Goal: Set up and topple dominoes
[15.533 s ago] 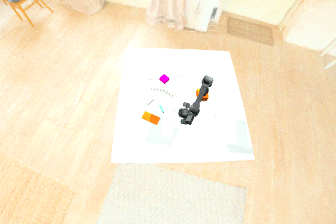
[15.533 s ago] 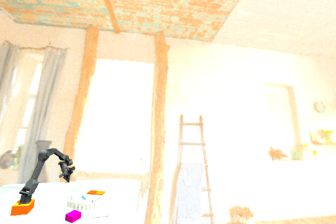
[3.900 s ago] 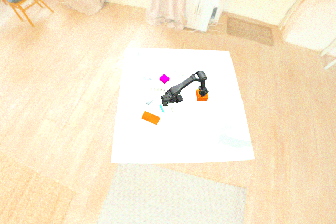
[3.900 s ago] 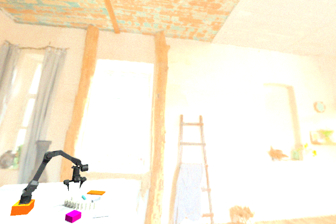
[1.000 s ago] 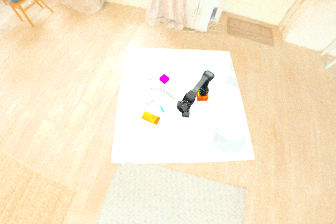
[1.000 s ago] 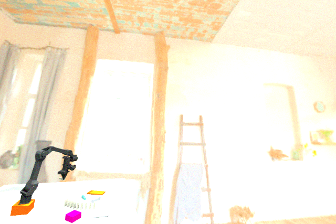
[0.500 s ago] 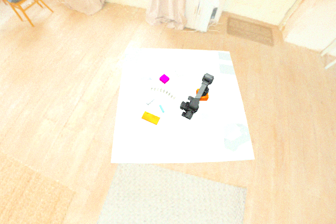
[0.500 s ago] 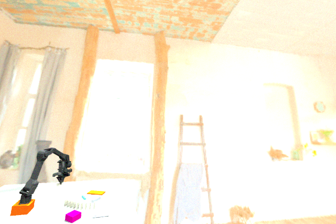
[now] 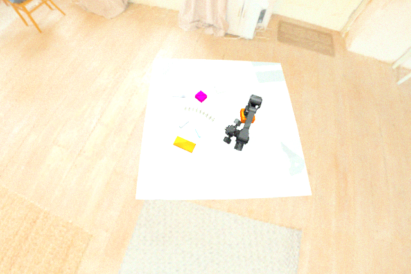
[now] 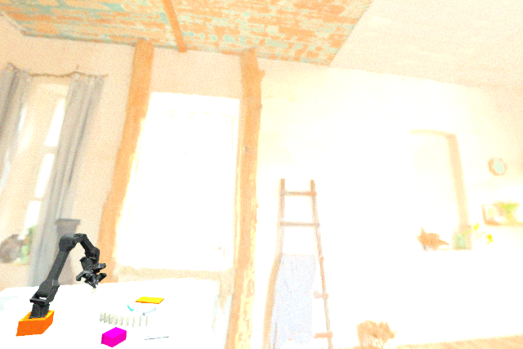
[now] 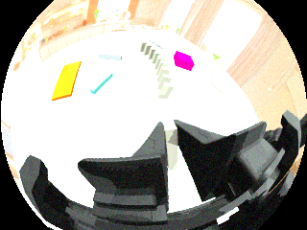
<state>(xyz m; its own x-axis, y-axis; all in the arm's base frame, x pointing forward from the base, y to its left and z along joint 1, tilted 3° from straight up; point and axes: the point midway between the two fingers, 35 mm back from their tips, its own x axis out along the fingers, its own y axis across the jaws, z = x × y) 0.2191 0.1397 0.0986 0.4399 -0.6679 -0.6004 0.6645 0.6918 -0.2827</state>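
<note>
We see, in the top view, the table (image 9: 199, 178) (image 10: 189, 294) (image 11: 125, 115) with all four edges, and the row (image 9: 200, 111) (image 10: 120, 319) (image 11: 164, 78) of dominoes standing in a gentle curve, well inside them. We read the orange base (image 9: 242, 120) (image 10: 35, 324) as lying toward the right edge, with the arm (image 9: 248, 121) (image 10: 59, 266) bent over the table.

The hand (image 9: 228, 130) (image 10: 93, 287) (image 11: 169, 124) is narrow, its fingers closed on a pale domino (image 11: 171, 136). We find it raised above the table and apart from the row, beyond the row's right end in the top view; a stretch of table separates the two. We cannot tell the height of the held piece.

Around the row we note what bounds the room for moving. The magenta block (image 9: 200, 96) (image 10: 113, 337) (image 11: 183, 60) lies near its far side, with a thin rod (image 9: 179, 96) (image 10: 156, 337) to the block's left. On the near side we see the grey strip (image 9: 183, 124) (image 10: 149, 310) (image 11: 110, 57) and the teal stick (image 9: 198, 132) (image 10: 130, 307) (image 11: 102, 83), then the yellow slab (image 9: 184, 144) (image 10: 149, 300) (image 11: 67, 81), which stays inside the left and near edges. We see none of these touching the row.
</note>
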